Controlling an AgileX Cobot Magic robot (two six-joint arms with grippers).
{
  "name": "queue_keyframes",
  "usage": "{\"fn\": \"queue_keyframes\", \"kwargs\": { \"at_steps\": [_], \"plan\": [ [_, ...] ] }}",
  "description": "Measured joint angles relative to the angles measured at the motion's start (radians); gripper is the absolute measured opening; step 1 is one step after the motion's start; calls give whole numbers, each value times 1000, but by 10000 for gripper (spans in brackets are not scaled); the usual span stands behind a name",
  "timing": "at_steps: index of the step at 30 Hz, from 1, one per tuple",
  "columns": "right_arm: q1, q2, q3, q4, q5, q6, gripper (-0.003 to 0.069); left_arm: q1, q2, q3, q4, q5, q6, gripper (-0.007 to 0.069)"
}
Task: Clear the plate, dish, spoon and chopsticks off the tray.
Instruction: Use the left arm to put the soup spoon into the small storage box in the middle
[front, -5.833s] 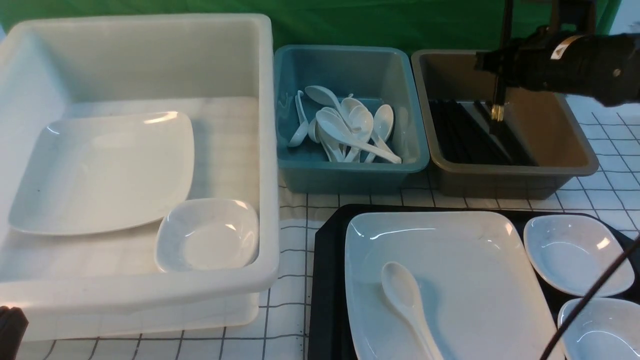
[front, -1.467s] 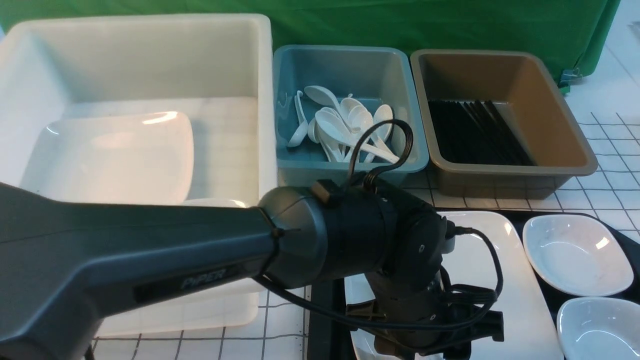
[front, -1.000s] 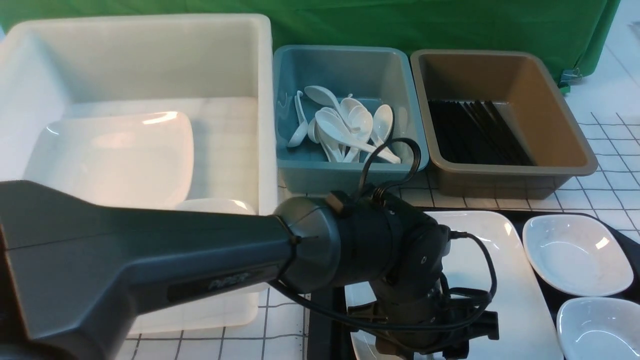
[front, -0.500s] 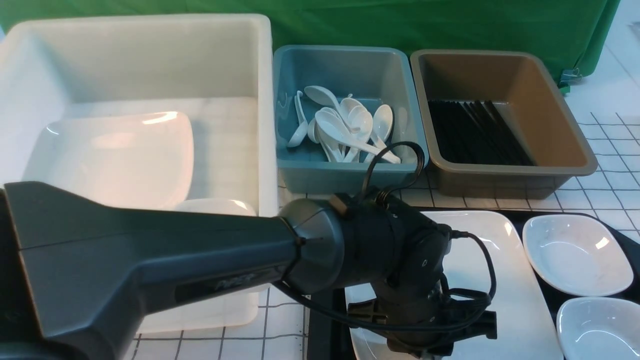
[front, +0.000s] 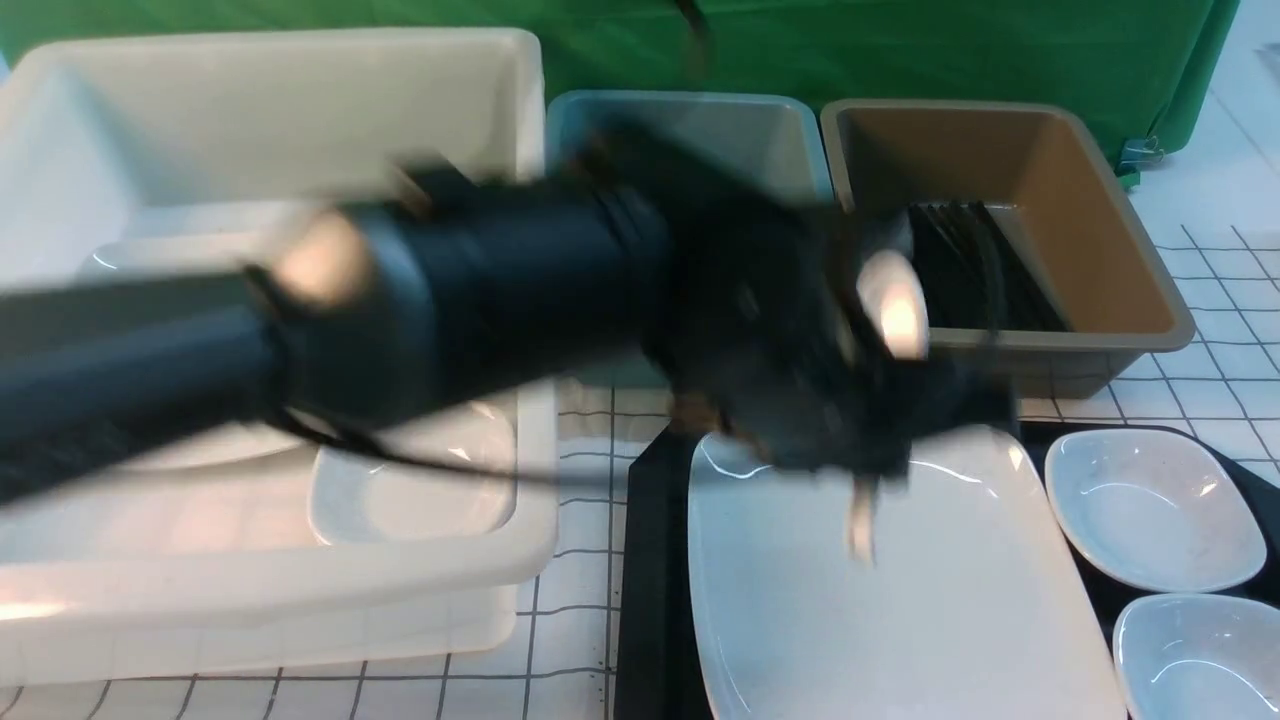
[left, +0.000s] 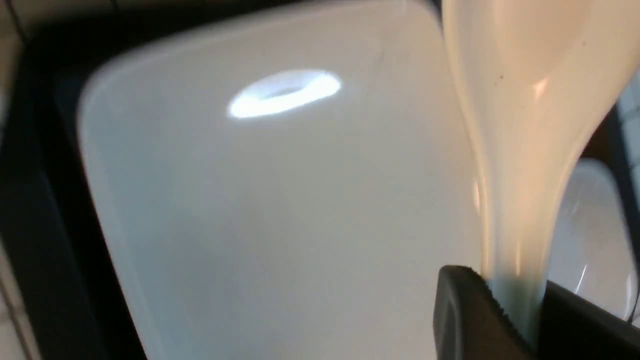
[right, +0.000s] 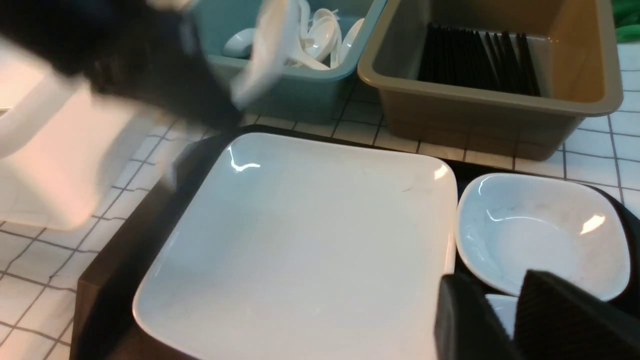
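Observation:
My left gripper (left: 510, 295) is shut on the handle of the white spoon (left: 525, 125), holding it in the air above the big white plate (left: 275, 200). Seen from the right wrist, the blurred spoon (right: 267, 50) hangs near the teal bin's front edge. The plate (front: 900, 600) lies bare on the black tray (front: 650, 560), with two small dishes (front: 1150, 510) to its right. My right gripper (right: 495, 290) hovers over the plate's right edge, open by a narrow gap with nothing in it. The chopsticks (front: 960, 270) lie in the brown tub.
A large white tub (front: 300, 590) on the left holds another big plate and a small dish. The teal bin (right: 300, 85) with several spoons and the brown tub (front: 1060, 340) stand behind the tray. Green cloth hangs at the back.
The left arm has shot up from low over the plate, carrying the spoon back toward the bins; it is motion-blurred. The plate is now bare.

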Motion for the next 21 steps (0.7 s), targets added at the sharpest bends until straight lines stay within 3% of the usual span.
{"fn": "queue_keyframes", "kwargs": {
  "at_steps": [4, 9, 14, 21],
  "plan": [
    [0, 0, 0, 0, 0, 14, 176, 107, 18, -117, -3, 34, 52, 80],
    [0, 0, 0, 0, 0, 18, 185, 266, 172, -387, -48, 218, 186, 80],
    [0, 0, 0, 0, 0, 18, 189, 338, 339, -592, -51, 331, 268, 80],
    [0, 0, 0, 0, 0, 18, 197, 361, 498, -715, -50, 331, 300, 81]
  ]
}}
